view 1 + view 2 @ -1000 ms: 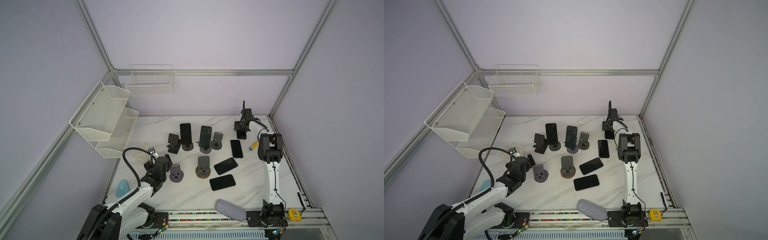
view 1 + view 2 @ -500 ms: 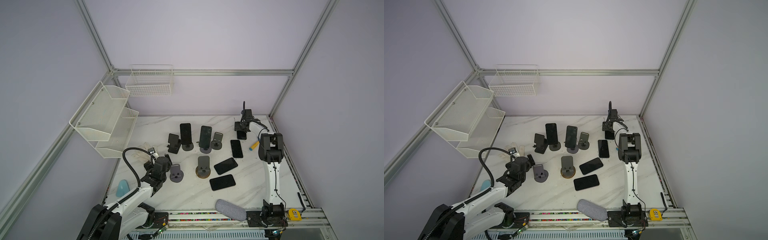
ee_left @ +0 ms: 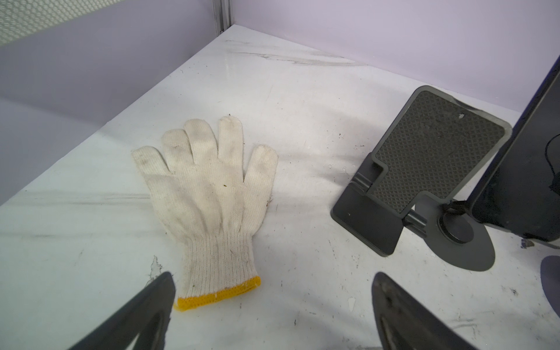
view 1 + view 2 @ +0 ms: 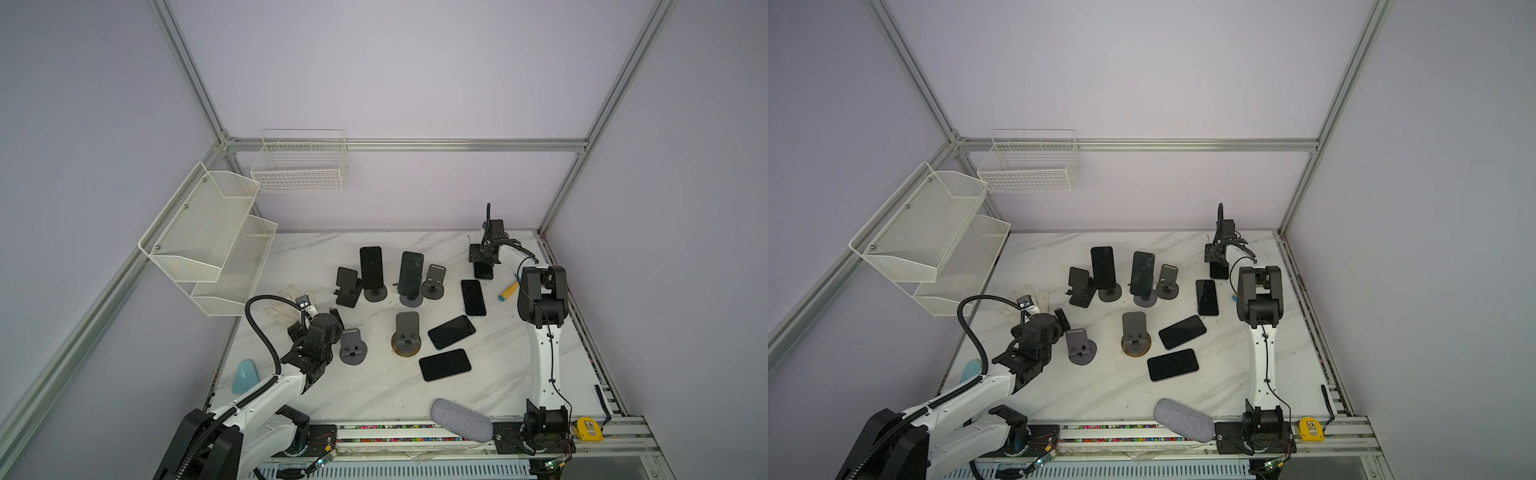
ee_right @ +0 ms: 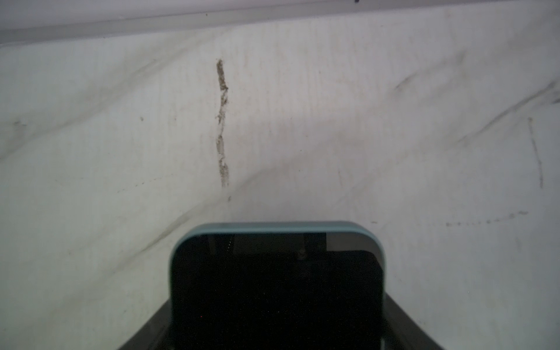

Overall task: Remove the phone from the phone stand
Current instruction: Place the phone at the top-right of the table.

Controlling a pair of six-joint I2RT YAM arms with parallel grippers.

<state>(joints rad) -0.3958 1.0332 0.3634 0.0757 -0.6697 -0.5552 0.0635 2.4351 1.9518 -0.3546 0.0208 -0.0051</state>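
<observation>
At the back right of the table my right gripper (image 4: pixel 482 259) (image 5: pixel 277 327) is shut on a dark phone with a blue rim (image 4: pixel 483 271) (image 5: pixel 277 288). It holds the phone close over the marble top, clear of any stand. Two more phones (image 4: pixel 371 266) (image 4: pixel 411 272) lean upright in round-based phone stands mid-table. Empty stands are a black one (image 4: pixel 347 286) (image 3: pixel 424 157) and grey ones (image 4: pixel 433 282) (image 4: pixel 352 347) (image 4: pixel 406 334). My left gripper (image 4: pixel 322 320) (image 3: pixel 272 281) is open and empty beside the front-left grey stand.
Three phones lie flat (image 4: pixel 473 297) (image 4: pixel 451 331) (image 4: pixel 444 364). A white glove (image 3: pixel 209 194) lies ahead of my left gripper. A blue-and-yellow tool (image 4: pixel 508 291), a grey pouch (image 4: pixel 461 419), a light blue object (image 4: pixel 245 376) and white wire shelves (image 4: pixel 208 245) ring the table.
</observation>
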